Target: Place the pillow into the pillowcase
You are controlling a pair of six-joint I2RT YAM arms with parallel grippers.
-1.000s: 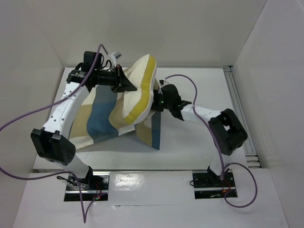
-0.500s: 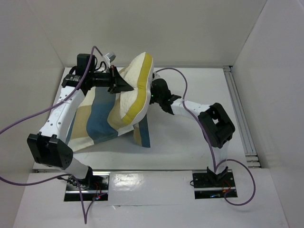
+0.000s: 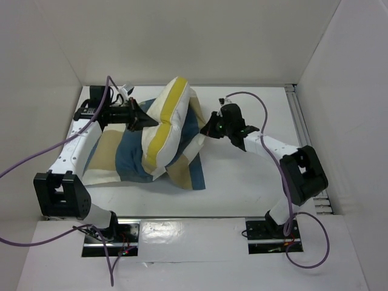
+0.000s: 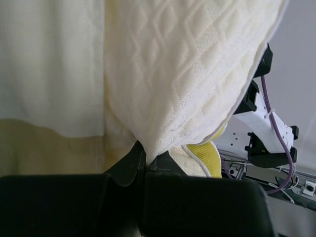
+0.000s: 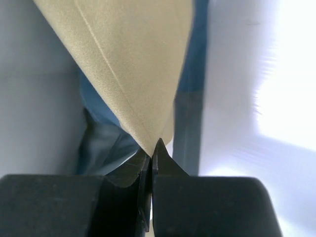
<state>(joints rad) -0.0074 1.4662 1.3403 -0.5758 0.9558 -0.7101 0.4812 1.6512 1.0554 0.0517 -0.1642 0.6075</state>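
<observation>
The cream pillow (image 3: 167,124) with its yellow band stands tilted on the table, its lower part inside the blue, tan and cream checked pillowcase (image 3: 118,154). My left gripper (image 3: 145,121) comes in from the left and is shut on the pillow's quilted fabric (image 4: 187,74); in the left wrist view the left gripper (image 4: 145,157) pinches a fold of it. My right gripper (image 3: 208,129) is at the pillow's right side. The right wrist view shows the right gripper (image 5: 150,148) shut on a tan corner of the pillowcase (image 5: 128,59).
White walls close in the table (image 3: 242,176) at the back and both sides. A metal rail (image 3: 304,142) runs along the right edge. Purple cables (image 3: 36,160) loop off both arms. Bare table lies in front of and to the right of the fabric.
The right gripper has shut on the pillowcase edge and drawn it right. The left arm has moved left and down with the pillow, and the pillowcase lies flatter.
</observation>
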